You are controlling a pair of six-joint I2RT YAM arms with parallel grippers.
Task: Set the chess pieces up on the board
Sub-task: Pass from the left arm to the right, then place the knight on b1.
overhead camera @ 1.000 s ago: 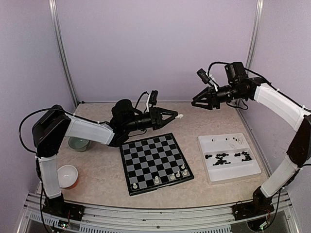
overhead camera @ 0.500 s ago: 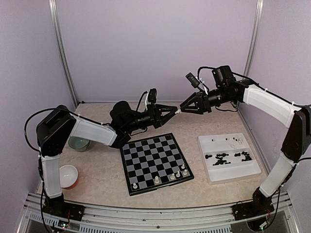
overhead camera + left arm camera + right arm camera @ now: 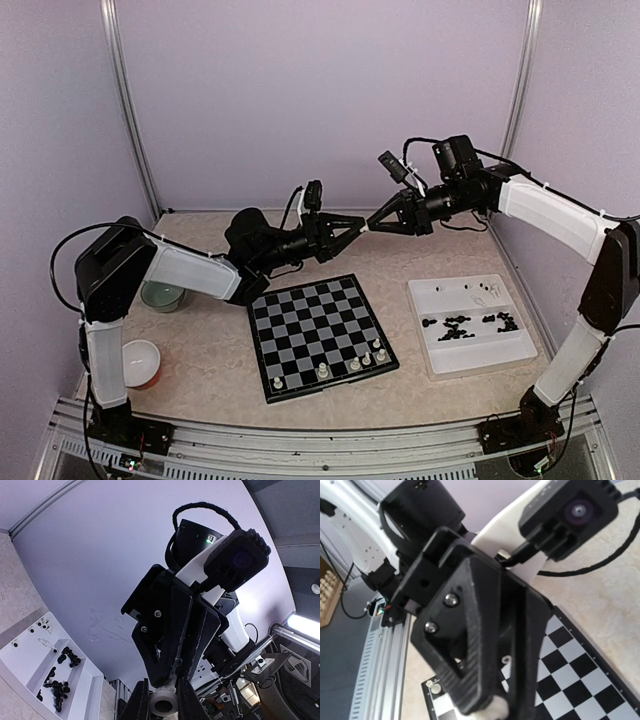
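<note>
Soft, even light fills the overhead view, leaving faint shadows beside the board (image 3: 318,335). The right wrist view is blurred up close (the chess piece (image 3: 490,711) a pale smear); in the left wrist view a strip light (image 3: 304,625) flares at the edge.
</note>
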